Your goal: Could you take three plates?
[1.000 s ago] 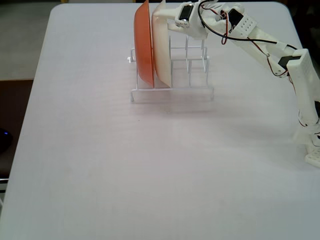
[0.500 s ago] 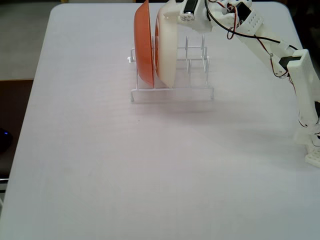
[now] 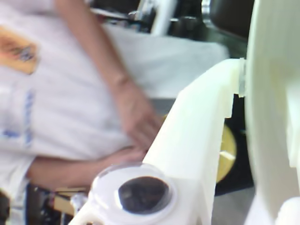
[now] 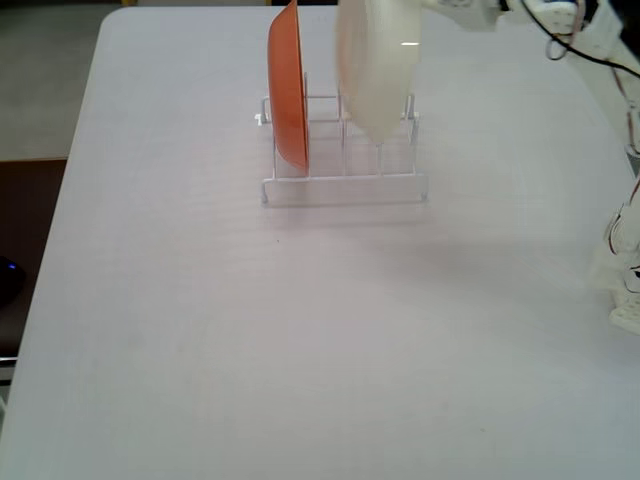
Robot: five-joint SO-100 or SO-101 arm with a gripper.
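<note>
In the fixed view a cream-white plate [image 4: 375, 65] hangs on edge just above the white wire rack [image 4: 345, 187], clear of its slots. My gripper [image 4: 420, 10] is shut on the plate's upper right rim, at the top edge of that view. The wrist view shows one white finger [image 3: 197, 136] pressed against the cream-white plate [image 3: 274, 112], which fills the right side. The other finger is hidden behind the plate.
An orange plate [image 4: 288, 85] stands upright in the rack's leftmost slot, close to the left of the held plate. A person in a white shirt [image 3: 61, 93] stands behind the table in the wrist view. A yellow round shape [image 3: 227, 152] shows past the finger; what it is I cannot tell.
The cream-white plate has been lifted out of its rack slot next to the orange plate, rising and shifting right. The arm has risen and shifted right, still partly in the fixed view.
</note>
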